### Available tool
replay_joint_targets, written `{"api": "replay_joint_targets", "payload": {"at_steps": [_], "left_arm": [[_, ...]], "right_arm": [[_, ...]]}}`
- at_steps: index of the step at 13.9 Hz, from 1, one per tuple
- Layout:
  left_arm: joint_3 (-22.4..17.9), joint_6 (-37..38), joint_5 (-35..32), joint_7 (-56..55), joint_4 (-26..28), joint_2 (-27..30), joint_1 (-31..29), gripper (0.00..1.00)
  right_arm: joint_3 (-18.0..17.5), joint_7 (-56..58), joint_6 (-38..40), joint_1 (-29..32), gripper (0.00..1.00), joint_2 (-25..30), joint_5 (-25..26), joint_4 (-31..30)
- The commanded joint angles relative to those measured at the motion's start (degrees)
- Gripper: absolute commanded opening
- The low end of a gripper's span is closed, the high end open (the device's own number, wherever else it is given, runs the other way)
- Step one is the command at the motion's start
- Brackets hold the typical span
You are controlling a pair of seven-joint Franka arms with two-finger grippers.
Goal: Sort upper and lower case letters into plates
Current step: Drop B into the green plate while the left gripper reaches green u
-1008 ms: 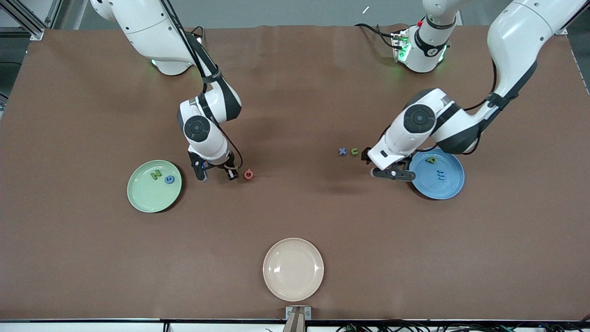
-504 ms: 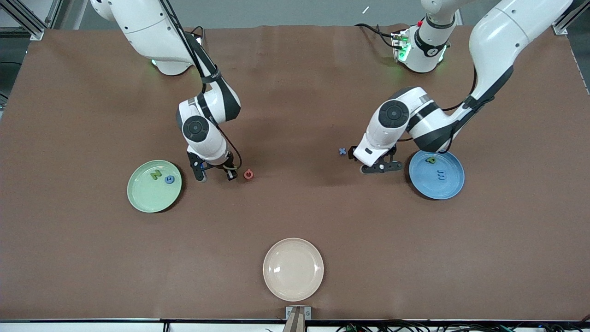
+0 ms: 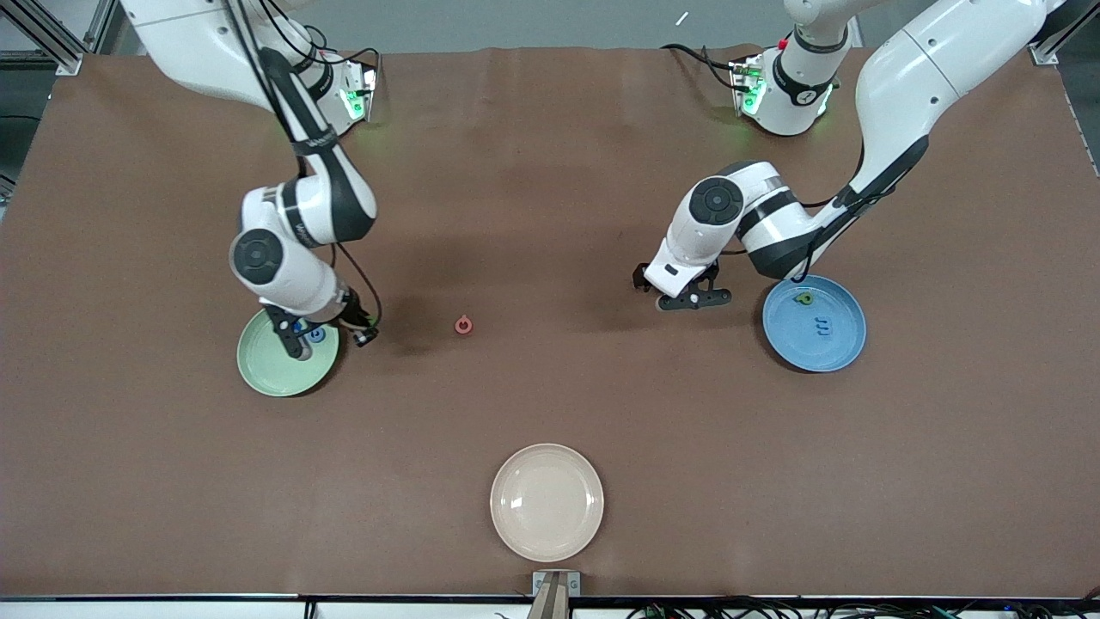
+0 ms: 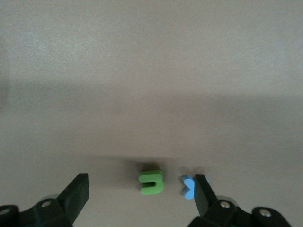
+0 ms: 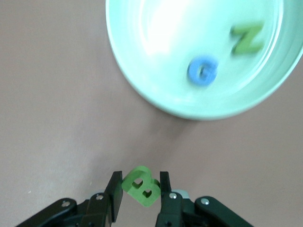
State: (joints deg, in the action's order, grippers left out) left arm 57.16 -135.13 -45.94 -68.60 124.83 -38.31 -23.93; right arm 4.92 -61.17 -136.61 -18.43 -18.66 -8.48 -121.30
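The green B point(image 5: 141, 186) is pinched between my right gripper's fingers; the right gripper point(image 5: 139, 183) point(image 3: 326, 335) hangs over the table just outside the mint green plate's rim point(image 5: 156, 38) point(image 3: 271, 374). In that plate lie a blue G point(image 5: 202, 71) and a green N point(image 5: 247, 38). The pink Q point(image 3: 463, 325) lies on the table, toward the middle from that plate. My left gripper point(image 4: 140, 185) point(image 3: 675, 291) is open, low over the green u point(image 4: 151, 182), with the blue x point(image 4: 187, 187) below one finger. The sky blue plate point(image 3: 838, 344) holds the green p-like letter point(image 3: 803, 298) and the blue m point(image 3: 823, 327).
A cream-beige plate point(image 3: 546, 501) sits near the table's edge closest to the front camera. The brown table point(image 3: 550, 215) is bare between the two arms but for the pink Q.
My right gripper closed beside the pink Q and has moved to the mint green plate's edge with the B. My left gripper moved from the blue plate's rim to over the u and x.
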Motion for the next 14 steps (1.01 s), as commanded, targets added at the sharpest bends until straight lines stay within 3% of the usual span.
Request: {"api": "replay_joint_targets", "payload": {"at_steps": [1, 4, 9, 14], "left_arm": [[-1.0, -3.0, -2.2, -1.1, 2.2, 0.6, -0.2, 0.92], [-2.1, -3.1, -2.2, -1.2, 2.5, 0.4, 0.9, 0.85], [-3.8, -3.1, -2.2, -3.1, 2.4, -0.2, 3.0, 0.77], [-3.8, -3.2, -2.2, -3.6, 2.1, -0.7, 4.0, 0.73]], "right_arm": [[-1.1, 9.5, 0.9, 6.4, 0.0, 1.7, 0.7, -1.8], [-1.0, 13.2, -0.3, 9.4, 0.0, 0.1, 0.7, -0.8], [-1.0, 13.2, -1.0, 11.5, 0.0, -7.3, 0.9, 5.8], [-1.0, 13.2, -5.6, 11.8, 0.01, -10.9, 0.9, 6.4]]}}
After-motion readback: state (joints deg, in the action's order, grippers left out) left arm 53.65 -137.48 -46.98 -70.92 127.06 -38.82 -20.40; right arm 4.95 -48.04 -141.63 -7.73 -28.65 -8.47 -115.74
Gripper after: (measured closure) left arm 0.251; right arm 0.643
